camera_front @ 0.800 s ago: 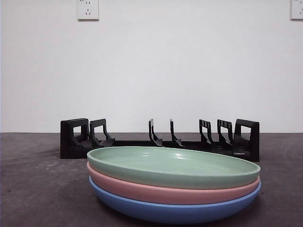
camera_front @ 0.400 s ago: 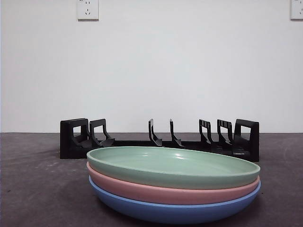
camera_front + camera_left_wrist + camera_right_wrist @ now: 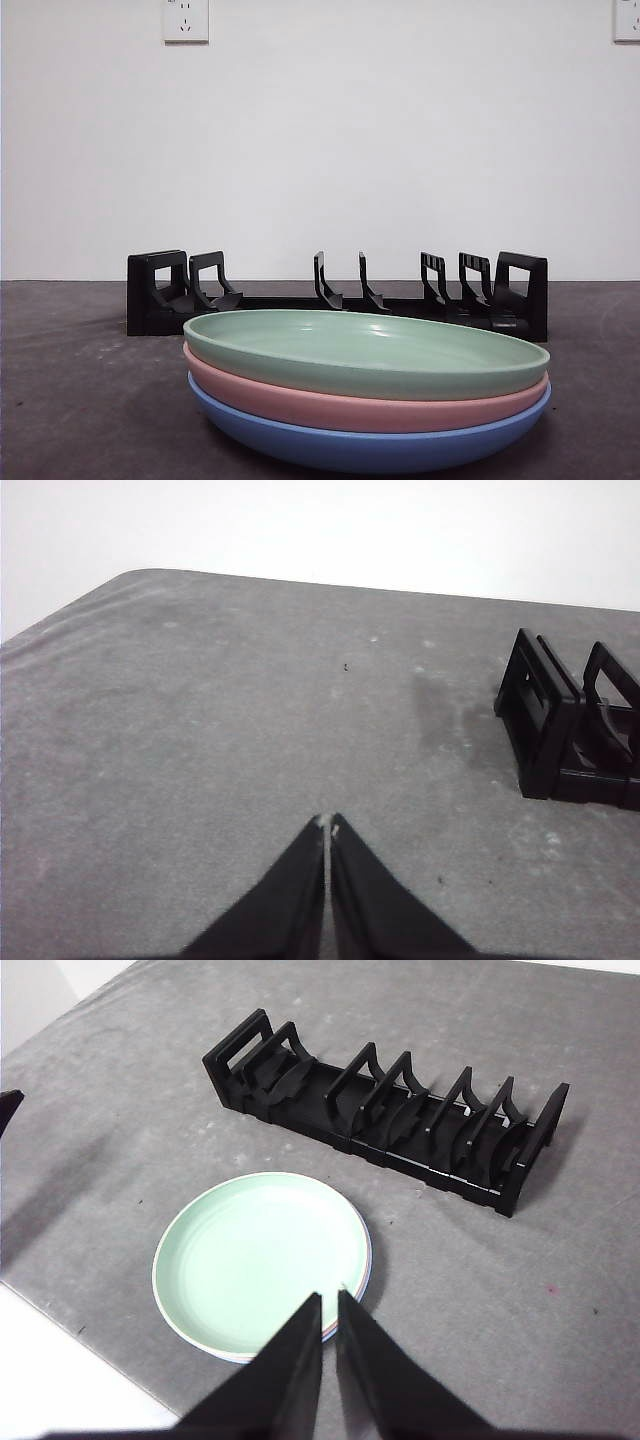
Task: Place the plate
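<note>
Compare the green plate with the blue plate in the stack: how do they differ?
The green plate lies on top, its inside open to view; the blue plate lies at the bottom, on the table, only its outer rim showing. A pink plate separates them. Both look alike in shape and lie flat.

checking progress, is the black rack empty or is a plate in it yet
Empty. No plate stands in the black rack; the green plate, pink plate and blue plate lie stacked before it.
</note>
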### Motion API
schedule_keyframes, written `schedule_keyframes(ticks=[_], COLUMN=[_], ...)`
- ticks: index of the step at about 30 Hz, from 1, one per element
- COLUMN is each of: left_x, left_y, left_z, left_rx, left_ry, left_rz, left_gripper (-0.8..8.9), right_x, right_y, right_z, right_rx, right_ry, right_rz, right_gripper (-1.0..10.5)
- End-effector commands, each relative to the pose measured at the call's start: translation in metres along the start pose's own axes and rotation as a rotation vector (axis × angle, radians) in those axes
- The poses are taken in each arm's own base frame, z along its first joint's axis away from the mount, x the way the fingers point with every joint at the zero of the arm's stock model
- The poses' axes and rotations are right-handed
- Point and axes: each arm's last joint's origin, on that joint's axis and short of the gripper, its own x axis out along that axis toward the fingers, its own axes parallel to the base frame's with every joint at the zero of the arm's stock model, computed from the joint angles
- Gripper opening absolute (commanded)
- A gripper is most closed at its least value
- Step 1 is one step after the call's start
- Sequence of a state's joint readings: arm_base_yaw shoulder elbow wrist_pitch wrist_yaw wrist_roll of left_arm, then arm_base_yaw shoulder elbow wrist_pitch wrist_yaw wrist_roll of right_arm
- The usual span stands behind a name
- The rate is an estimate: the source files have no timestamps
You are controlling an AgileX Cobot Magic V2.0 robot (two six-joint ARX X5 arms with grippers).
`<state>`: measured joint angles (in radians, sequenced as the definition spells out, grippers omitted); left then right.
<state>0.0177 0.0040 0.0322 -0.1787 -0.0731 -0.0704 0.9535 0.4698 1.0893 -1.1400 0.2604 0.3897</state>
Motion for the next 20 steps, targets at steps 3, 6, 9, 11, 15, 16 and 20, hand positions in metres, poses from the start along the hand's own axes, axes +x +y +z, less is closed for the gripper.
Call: schedule_keyframes(ticks=[3, 6, 9, 11, 15, 16, 20], left_x=[0.0019, 0.0019, 0.0019, 0.0019, 0.0019, 0.0019, 0.0019], left_y=[0.0006, 0.0006, 0.0006, 0.0006, 0.0006, 0.0006, 0.0006], left_z=[-0.0071, -0.0071, -0.0071, -0.0071, -0.0071, -0.0071, -0.0071], left_rx=[0.011, 0.011, 0.011, 0.011, 0.011, 0.011, 0.011], left_ry=[0.026, 0.026, 0.026, 0.026, 0.026, 0.026, 0.026], left_rz=[0.006, 0.006, 0.006, 0.006, 0.006, 0.006, 0.006], left_gripper=[0.06, 0.06, 0.06, 0.06, 0.06, 0.06, 0.06], right_x=[0.0000, 0.0000, 0.0000, 0.0000, 0.0000, 0.0000, -0.0015], right_y=[0.0010, 0.0010, 0.0010, 0.0010, 0.0010, 0.0010, -0.0032], right_z=[0.0020, 0.0020, 0.0020, 0.0020, 0.0020, 0.0020, 0.0013], right_rx=[-0.006, -0.006, -0.006, -0.006, -0.006, -0.006, 0.007], right_ry=[-0.008, -0.008, -0.008, -0.008, -0.008, -0.008, -0.053], right_rz=[0.008, 0.008, 0.008, 0.008, 0.008, 0.008, -0.079], right_gripper=[0.2, 0.2, 0.2, 0.2, 0.2, 0.2, 0.2])
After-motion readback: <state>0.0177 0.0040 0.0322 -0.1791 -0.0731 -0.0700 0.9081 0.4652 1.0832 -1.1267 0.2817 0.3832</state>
